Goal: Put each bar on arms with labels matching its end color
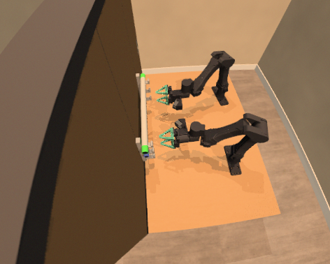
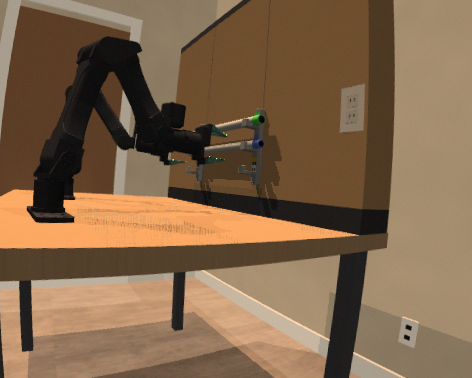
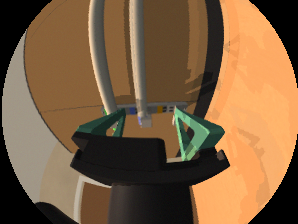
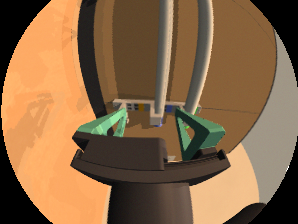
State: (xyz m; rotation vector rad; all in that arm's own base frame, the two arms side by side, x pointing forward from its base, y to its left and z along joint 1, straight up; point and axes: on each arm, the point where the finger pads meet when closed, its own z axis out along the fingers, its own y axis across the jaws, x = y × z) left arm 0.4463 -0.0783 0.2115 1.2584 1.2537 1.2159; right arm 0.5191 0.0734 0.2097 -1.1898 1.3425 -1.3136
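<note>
The left gripper (image 1: 161, 140) (image 2: 176, 162) (image 3: 150, 111) stands with its green fingers well spread and nothing between them. The right gripper (image 1: 157, 96) (image 2: 221, 146) (image 4: 150, 111) is spread just as wide, and just as empty. From above I can see both sets of tips a little apart from the bars, on the side away from the wall. Each is turned so its fingers sit one over the other, which would let them close above and below a level bar.

Beyond the fingers, the green-ended bar (image 1: 143, 108) (image 2: 232, 124) (image 3: 95, 45) (image 4: 204, 45) lies on the top pair of rack arms. Under it, the blue-ended bar (image 1: 146, 155) (image 2: 229, 148) (image 3: 137, 55) (image 4: 164, 55) lies on the middle pair. Both look level, borne at each end by the wall rack (image 1: 138, 140) (image 2: 256, 176).

The blue label (image 3: 132, 110) (image 4: 169, 108) is beside the middle arm, so that bar seems to belong there. The yellow label (image 3: 160, 109) (image 4: 141, 107) goes with the lowest arms (image 2: 244, 170), which hold no bar, sensibly, since neither bar has yellow ends. I can't make out the top label well, but green would fit.

To my eye the sorting is done, and what's left is backing both arms off. They should go straight out from the wall, fingers wide, because a sideways or upward drift might catch a bar.
</note>
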